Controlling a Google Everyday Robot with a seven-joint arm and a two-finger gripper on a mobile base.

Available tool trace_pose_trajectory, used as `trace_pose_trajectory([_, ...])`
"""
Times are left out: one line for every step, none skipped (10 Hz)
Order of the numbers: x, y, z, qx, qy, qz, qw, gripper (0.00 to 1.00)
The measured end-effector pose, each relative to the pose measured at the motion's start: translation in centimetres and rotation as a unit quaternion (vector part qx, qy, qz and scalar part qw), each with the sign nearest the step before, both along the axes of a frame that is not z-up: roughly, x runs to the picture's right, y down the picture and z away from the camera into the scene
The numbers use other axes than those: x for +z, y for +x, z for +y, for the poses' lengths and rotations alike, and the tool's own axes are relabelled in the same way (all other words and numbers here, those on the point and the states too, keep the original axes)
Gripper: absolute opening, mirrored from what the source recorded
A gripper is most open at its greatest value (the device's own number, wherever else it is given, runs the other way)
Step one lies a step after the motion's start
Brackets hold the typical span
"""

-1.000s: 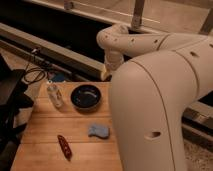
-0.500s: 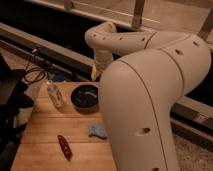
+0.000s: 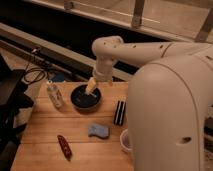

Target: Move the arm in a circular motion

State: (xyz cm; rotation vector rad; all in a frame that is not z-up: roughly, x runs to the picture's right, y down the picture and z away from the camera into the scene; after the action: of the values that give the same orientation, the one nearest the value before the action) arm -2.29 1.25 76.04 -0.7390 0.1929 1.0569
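Note:
My arm is a large glossy cream-white body of thick rounded segments that fills the right half of the camera view. Its forearm reaches left to a bulbous joint and bends down. The gripper is a small tan pointed tip that hangs well above the dark round bowl on the wooden table.
On the table stand a small clear bottle at the left, a black rectangular object right of the bowl, a blue sponge, a red-brown packet near the front, and a white cup by my arm. Cables lie at the back left.
The arm has swung: its near segment has drawn back to the right, uncovering the black object and the cup. The tip now hangs over the bowl.

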Motion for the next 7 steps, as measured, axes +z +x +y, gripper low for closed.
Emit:
trace_pose_trajectory([0.0,-0.1,0.8,-0.003,-0.007,0.0,1.0,0.8])
trace_pose_trajectory([-0.1,0.6,1.2,0.004,-0.013,0.016,0.9998,0.8])
trace_pose_trajectory([-0.1,1.8,1.2,0.01,-0.014,0.035,0.9992,0.8])
trace_pose_trajectory([-0.3,3.5,1.3,0.021,-0.016,0.06,0.9979,0.8])
trace_pose_trajectory([-0.6,5.4,1.1,0.035,-0.015,0.084,0.9958,0.8])
trace_pose_trajectory([-1.1,9.2,0.5,0.061,-0.01,0.134,0.9891,0.8])
trace_pose_trajectory([-1.6,11.4,-0.2,0.084,-0.005,0.171,0.9817,0.8])
